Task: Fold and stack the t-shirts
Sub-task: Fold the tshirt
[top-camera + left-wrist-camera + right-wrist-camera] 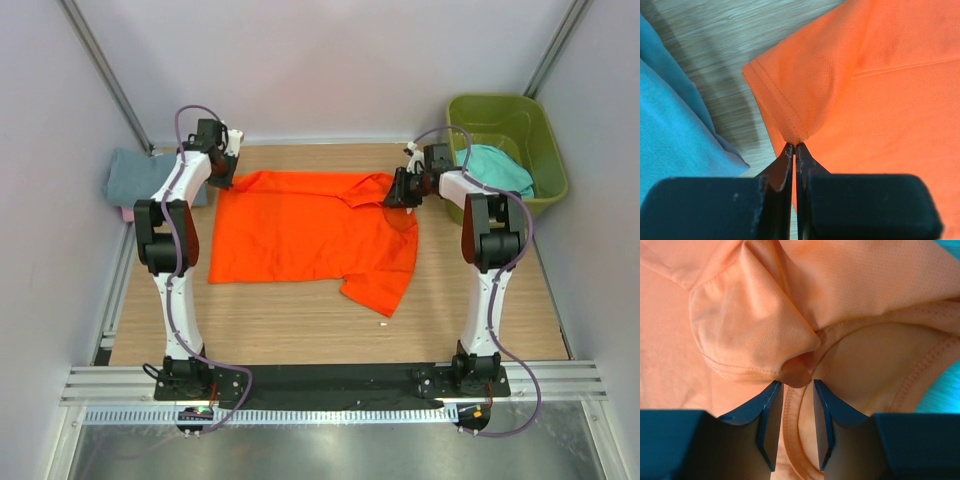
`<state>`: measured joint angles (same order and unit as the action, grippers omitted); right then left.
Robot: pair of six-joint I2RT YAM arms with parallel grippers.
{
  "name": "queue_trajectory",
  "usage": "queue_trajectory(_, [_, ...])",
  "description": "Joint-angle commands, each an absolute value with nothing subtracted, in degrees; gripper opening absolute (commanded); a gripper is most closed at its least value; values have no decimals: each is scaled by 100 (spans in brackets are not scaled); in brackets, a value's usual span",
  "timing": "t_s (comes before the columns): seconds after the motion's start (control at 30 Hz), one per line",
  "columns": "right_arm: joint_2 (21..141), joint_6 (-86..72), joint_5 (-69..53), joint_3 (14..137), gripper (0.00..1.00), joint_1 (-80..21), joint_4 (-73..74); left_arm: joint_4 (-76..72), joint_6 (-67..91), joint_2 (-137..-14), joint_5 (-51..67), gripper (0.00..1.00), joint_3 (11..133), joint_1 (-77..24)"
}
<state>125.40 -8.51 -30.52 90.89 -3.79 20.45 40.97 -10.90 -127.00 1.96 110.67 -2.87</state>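
Note:
A bright orange t-shirt (300, 230) lies spread on the wooden table, its far edge folded over. My left gripper (222, 172) is at the shirt's far left corner. In the left wrist view it (795, 145) is shut on a pinch of the orange shirt's bottom hem at its corner. My right gripper (399, 194) is at the shirt's far right. In the right wrist view it (796, 384) stands narrowly open, with a bunched fold of orange cloth (790, 367) at the fingertips and the neckline band lying between the jaws.
A folded grey-blue shirt (135, 175) lies on a pink one (127, 213) at the far left, and shows as blue cloth (670, 130) next to my left gripper. An olive-green tub (548, 150) at the far right holds a teal shirt (500, 170). Walls enclose the table (300, 320).

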Motion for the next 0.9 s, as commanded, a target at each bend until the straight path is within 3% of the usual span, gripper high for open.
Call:
queue_trajectory(0.0, [12586, -844, -3041, 9325, 36, -431, 1732, 4008, -1072, -12410, 167, 0, 11189, -281])
queue_trajectory(0.2, [12507, -932, -2822, 9202, 31, -475, 1283, 4008, -1081, -12419, 158, 0, 11197, -316])
queue_trajectory(0.27, [12472, -940, -2821, 9202, 21, -501, 1196, 4008, -1081, -12419, 158, 0, 11197, -334])
queue_trajectory(0.3, [12454, -940, -2839, 9185, 12, -518, 1169, 4008, -1081, -12419, 158, 0, 11197, -334])
queue_trajectory(0.4, [12296, -932, -2874, 9176, 3, -554, 1169, 4008, -1072, -12410, 158, 0, 11188, -334])
queue_trajectory(0.6, [11568, -643, -2752, 9036, 1, -563, 1520, 4017, -1099, -12331, 150, 0, 11224, -334])
queue_trajectory(0.87, [10503, 623, -1442, 9184, 1, -571, 1916, 3903, -1178, -12111, 53, 0, 11759, -158])
